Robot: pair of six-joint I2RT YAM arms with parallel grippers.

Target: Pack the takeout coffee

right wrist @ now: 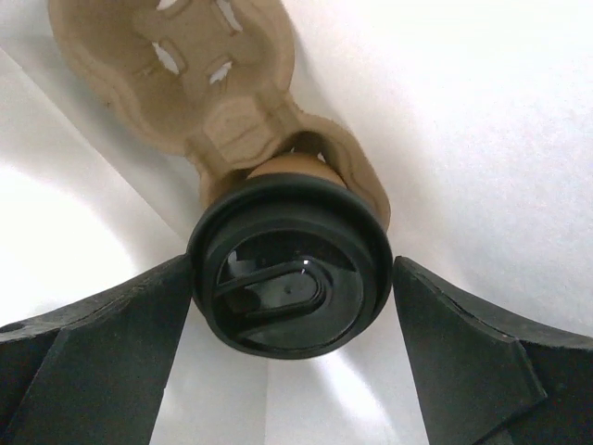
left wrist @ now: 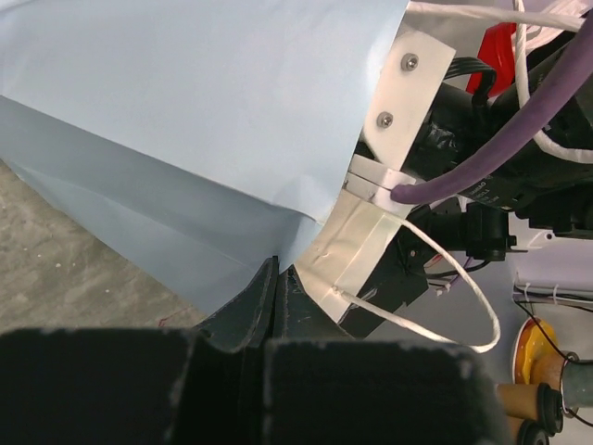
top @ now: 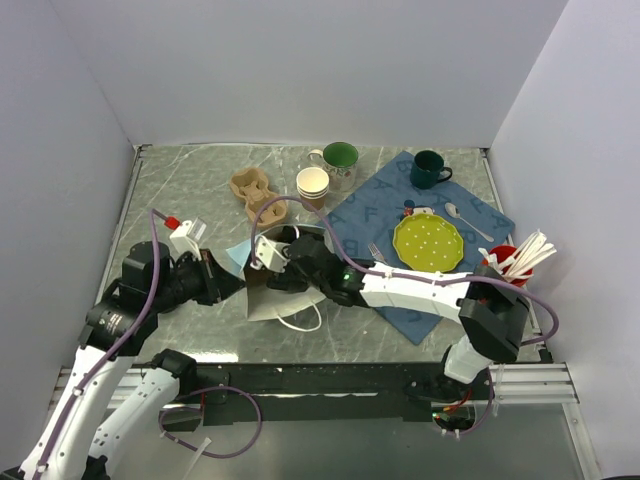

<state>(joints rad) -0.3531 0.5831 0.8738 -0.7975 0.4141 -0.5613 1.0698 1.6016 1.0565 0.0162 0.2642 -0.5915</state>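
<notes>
As seen from the right wrist, found the takeout coffee [right wrist: 285,278] seated in one pocket of a pulp cup carrier [right wrist: 185,83] inside the paper bag [top: 272,300]. Recorded the right gripper [right wrist: 292,269] with jaws parted astride the black lid [right wrist: 232,222], one finger at the rim, a sliver of gap at the other. Noted the left gripper [left wrist: 276,283] pinched closed on the bag's edge near its mouth.

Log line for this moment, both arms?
left gripper shut on paper bag rim | right gripper open astride takeout coffee | coffee seated in carrier inside bag
</notes>
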